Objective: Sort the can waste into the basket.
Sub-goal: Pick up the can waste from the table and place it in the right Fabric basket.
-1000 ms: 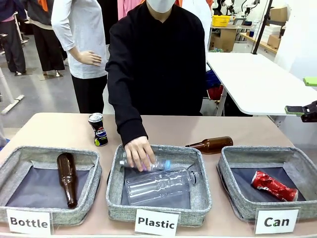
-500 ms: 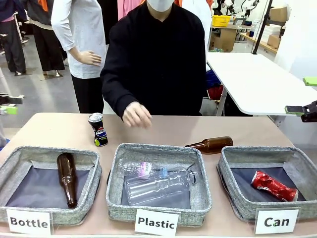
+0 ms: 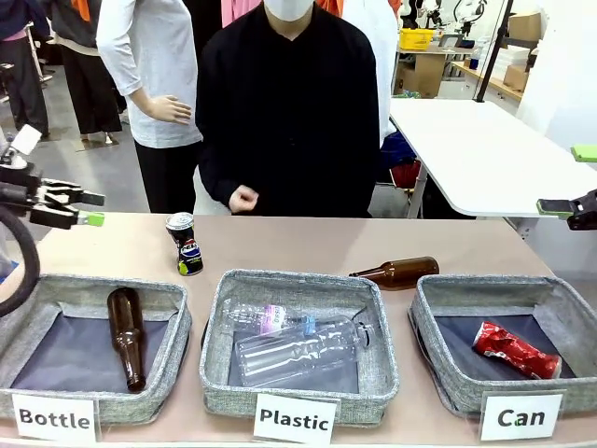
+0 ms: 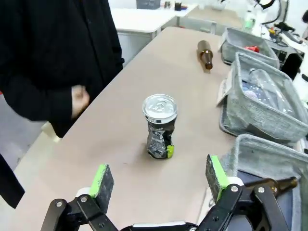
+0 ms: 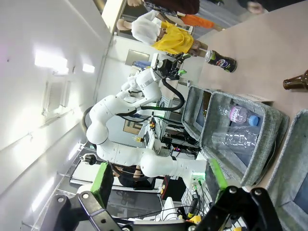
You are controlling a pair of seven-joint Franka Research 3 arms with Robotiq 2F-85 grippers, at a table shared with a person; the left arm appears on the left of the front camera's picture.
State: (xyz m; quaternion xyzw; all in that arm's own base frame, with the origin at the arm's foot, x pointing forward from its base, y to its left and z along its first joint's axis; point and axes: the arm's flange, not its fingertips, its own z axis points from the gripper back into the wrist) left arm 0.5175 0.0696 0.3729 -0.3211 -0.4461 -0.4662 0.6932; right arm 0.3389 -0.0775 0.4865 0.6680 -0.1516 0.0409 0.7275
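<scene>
**Desk:** Where are the cans?

**Me:** I see the red can (image 3: 515, 350) lying on its side in the Can basket (image 3: 437, 371), at the near right of the bench (image 3: 308, 241). The black can (image 3: 186, 245) stands upright on the bare bench at the far left. It is just beyond the gap between the Bottle basket (image 3: 177, 329) and the Plastic basket (image 3: 215, 371). Its body is crushed and its silver top faces up.

**Desk:** And your hands?

**Me:** My left hand (image 3: 91, 208) hangs over the left end of the bench, to the left of the black can and apart from it. On that wrist camera the left hand (image 4: 159, 175) is spread wide with nothing between the green pads. The black can (image 4: 160, 126) stands straight ahead, beyond the fingertips. My right hand (image 3: 570, 180) is out past the right end of the bench, higher than the baskets. On its own camera the right hand (image 5: 159, 174) is spread too, and empty.

**Desk:** Anything close to that black can?

**Me:** The person stands at the far side with a curled fist (image 3: 242, 199) held above the far edge, to the right of the can and not touching it. A brown bottle (image 3: 401, 272) lies on its side on the bench, just behind the gap between the Plastic basket and the Can basket, with its neck pointing left.
</scene>
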